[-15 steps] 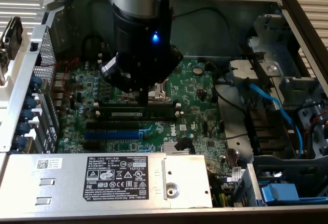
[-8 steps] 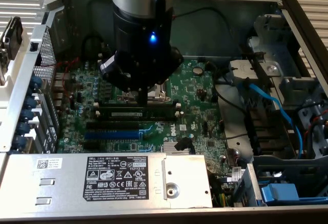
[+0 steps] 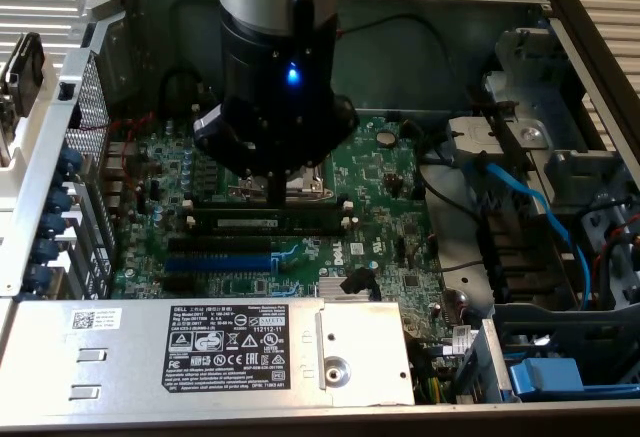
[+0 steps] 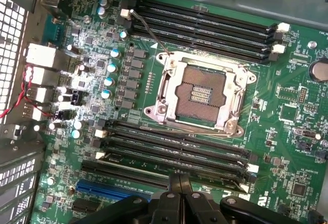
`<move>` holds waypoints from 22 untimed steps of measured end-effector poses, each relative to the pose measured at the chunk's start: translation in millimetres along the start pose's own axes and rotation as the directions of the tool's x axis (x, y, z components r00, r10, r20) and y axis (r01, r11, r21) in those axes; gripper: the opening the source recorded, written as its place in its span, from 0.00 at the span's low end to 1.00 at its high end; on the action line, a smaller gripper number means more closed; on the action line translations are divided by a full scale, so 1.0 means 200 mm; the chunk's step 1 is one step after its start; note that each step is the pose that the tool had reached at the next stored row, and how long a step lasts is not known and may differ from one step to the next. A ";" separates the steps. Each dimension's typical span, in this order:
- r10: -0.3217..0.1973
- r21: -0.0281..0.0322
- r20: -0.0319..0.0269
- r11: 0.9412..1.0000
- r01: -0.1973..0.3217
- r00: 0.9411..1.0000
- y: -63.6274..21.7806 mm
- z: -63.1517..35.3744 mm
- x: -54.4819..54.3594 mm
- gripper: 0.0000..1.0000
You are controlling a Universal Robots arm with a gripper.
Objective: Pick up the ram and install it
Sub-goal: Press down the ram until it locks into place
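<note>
The ram (image 3: pixel 262 223), a thin dark stick with a pale label, lies along one of the black slots (image 3: pixel 268 242) in front of the CPU socket. It looks set into that slot between the white end clips. My gripper (image 3: pixel 283 197) hangs straight over the ram's middle, fingers shut, tips at or just above its top edge; contact cannot be told. In the wrist view the gripper (image 4: pixel 179 180) is shut, with its tips over the nearest row of the lower bank of black slots (image 4: pixel 174 149). Nothing is held between the fingers.
The open CPU socket (image 4: pixel 202 93) sits mid-board, with a second bank of black slots (image 4: pixel 205 26) beyond it. A blue slot (image 3: pixel 215 257) and a small heatsink (image 3: pixel 345 287) lie in front. The silver power supply (image 3: pixel 240 352) borders the front, and a blue cable (image 3: pixel 530 202) and drive bay stand at the exterior view's right.
</note>
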State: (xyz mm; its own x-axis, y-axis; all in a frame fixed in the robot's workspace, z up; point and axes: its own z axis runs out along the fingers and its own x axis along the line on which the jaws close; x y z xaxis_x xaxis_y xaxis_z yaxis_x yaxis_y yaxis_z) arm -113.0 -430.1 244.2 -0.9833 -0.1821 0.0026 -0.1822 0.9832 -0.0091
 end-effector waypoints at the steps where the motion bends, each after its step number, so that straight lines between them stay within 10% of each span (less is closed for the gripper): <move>1: 0.012 0.000 -0.001 1.000 -0.012 1.000 0.000 0.000 0.00 0.10; 22: 0.236 -0.001 -0.006 0.972 -0.236 0.972 0.000 0.000 0.00 0.10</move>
State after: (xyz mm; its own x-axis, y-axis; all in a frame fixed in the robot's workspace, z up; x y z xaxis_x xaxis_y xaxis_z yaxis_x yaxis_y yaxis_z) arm -113.0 -430.1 244.2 -0.9984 0.0553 0.0066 0.0552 0.9984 -0.0086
